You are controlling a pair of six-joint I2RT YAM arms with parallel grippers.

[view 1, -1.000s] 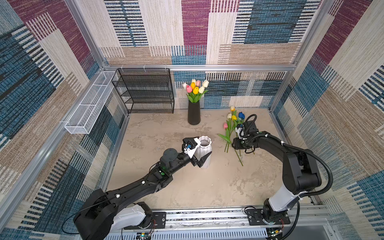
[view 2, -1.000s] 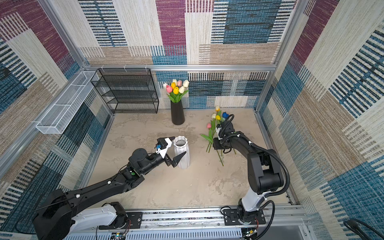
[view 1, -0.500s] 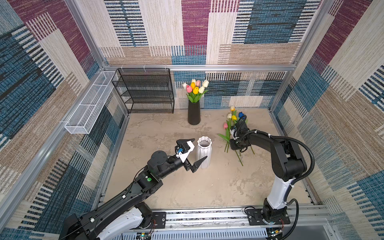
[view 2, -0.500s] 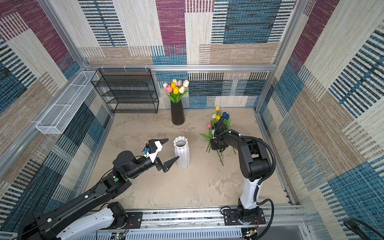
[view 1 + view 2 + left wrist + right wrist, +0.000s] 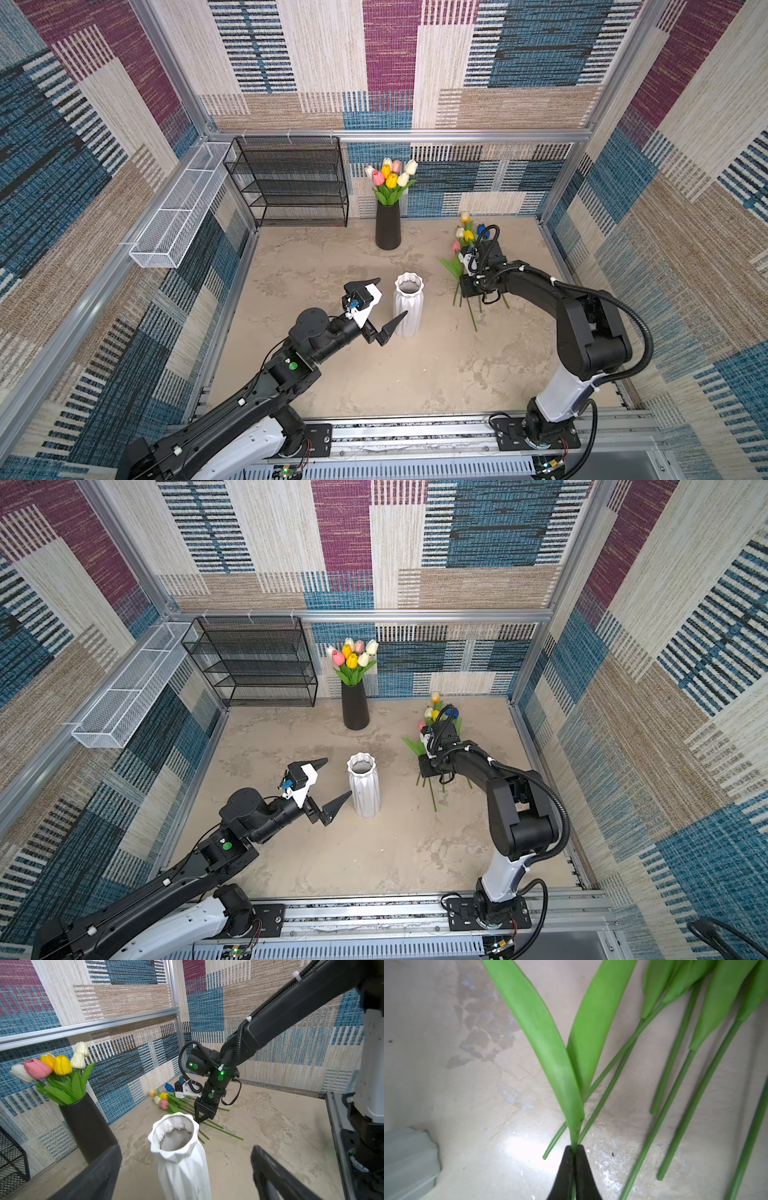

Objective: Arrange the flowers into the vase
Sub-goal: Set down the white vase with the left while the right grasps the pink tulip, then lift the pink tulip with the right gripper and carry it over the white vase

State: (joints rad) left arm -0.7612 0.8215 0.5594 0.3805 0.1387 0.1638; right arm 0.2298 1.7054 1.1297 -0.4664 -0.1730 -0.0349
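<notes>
An empty white ribbed vase [image 5: 408, 307] [image 5: 363, 787] [image 5: 178, 1157] stands mid-floor. Several flowers [image 5: 463, 249] [image 5: 432, 719] [image 5: 164, 1101], tulips with green stems, lie on the floor to its right. My right gripper [image 5: 574, 1149] [image 5: 200, 1120] [image 5: 468, 291] points down into their stems and is shut on one flower stem [image 5: 576, 1136], just below its two leaves. Open and empty, my left gripper [image 5: 390, 296] [image 5: 338, 776] [image 5: 186, 1153] hangs just left of the vase, which shows between its fingers [image 5: 108, 1163] in the left wrist view.
At the back wall a black vase [image 5: 387, 226] [image 5: 87, 1126] holds several tulips. A black wire shelf [image 5: 291, 183] stands at the back left. A white wire basket [image 5: 178, 208] hangs on the left wall. Loose stems [image 5: 695, 1095] lie beside the held one.
My right gripper has shut on the flower stem. My left arm has drawn back from the vase toward the front left, its gripper still open.
</notes>
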